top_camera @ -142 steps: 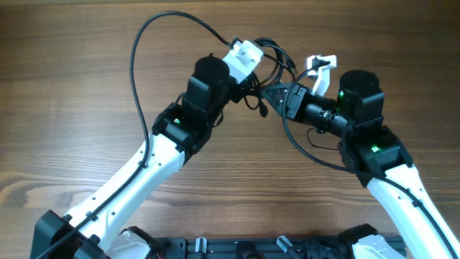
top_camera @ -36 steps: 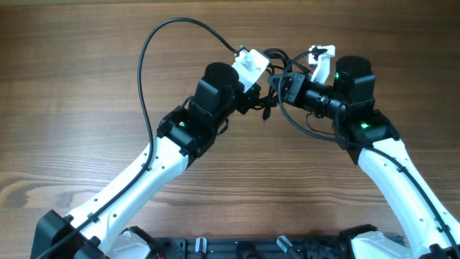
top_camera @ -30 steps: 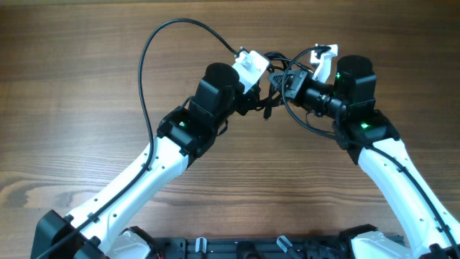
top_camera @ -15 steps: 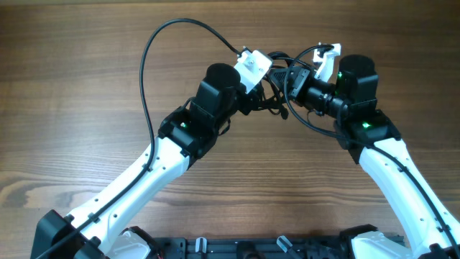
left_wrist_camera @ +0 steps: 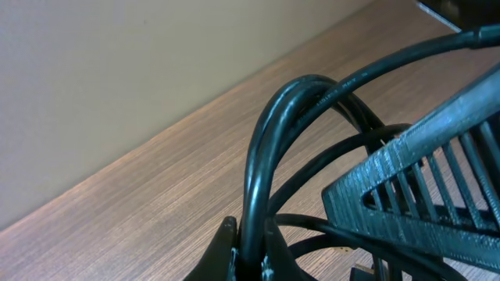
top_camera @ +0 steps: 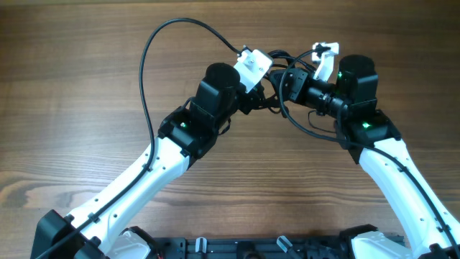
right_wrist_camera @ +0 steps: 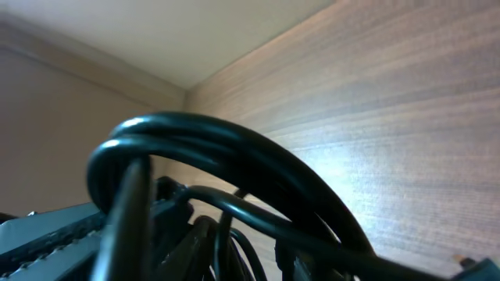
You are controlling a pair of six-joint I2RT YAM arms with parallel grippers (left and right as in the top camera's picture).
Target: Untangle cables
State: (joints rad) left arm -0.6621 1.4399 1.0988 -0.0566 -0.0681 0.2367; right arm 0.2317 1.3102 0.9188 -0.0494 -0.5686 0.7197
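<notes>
Anchoring the tangle, the left gripper (left_wrist_camera: pixel 248 259) is closed on the cables (top_camera: pixel 275 103) at the overhead frame's upper middle. The right gripper (top_camera: pixel 290 84) faces it, likely to tease a loop free; whether it grips, I cannot tell.

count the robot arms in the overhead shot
2. The left arm comes in from the lower left and the right arm from the lower right. They meet at the tangle of cables near the top centre. No other arm shows.

Two robot arms (top_camera: pixel 154 162) (top_camera: pixel 392 169), one wooden table (top_camera: pixel 72 86), one knot of cables (top_camera: pixel 275 103), its strands too tangled to count.
</notes>
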